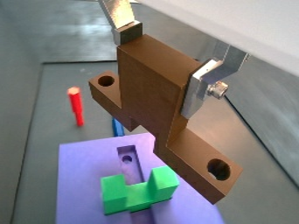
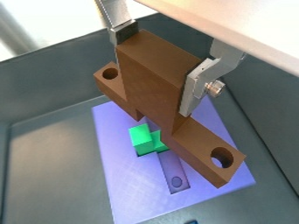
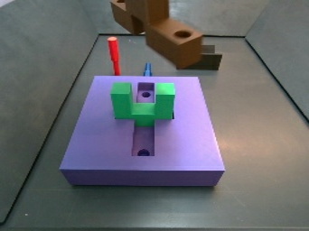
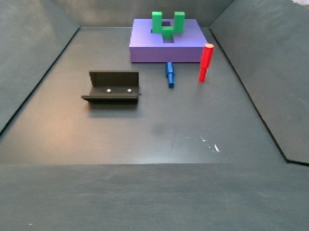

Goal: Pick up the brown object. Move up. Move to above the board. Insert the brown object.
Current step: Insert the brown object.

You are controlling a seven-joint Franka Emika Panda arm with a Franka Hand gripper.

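Note:
My gripper (image 1: 163, 63) is shut on the brown object (image 1: 152, 96), its silver fingers (image 1: 201, 87) clamped on both sides of the raised middle block. The piece is a brown bar with a round hole at each end and shows in both wrist views (image 2: 158, 87). It hangs in the air above the far end of the purple-blue board (image 2: 128, 184). In a side view the brown object (image 3: 169, 36) floats behind the board (image 3: 108, 144). The green U-shaped block (image 3: 139, 101) sits over the board's groove (image 3: 143, 135). The gripper is out of frame in the side view that shows the whole floor.
A red peg (image 3: 115, 54) stands upright beside the board's far corner, with a small blue stick (image 4: 171, 72) lying next to it. The dark fixture (image 4: 112, 87) stands on the grey floor away from the board. Grey walls enclose the floor.

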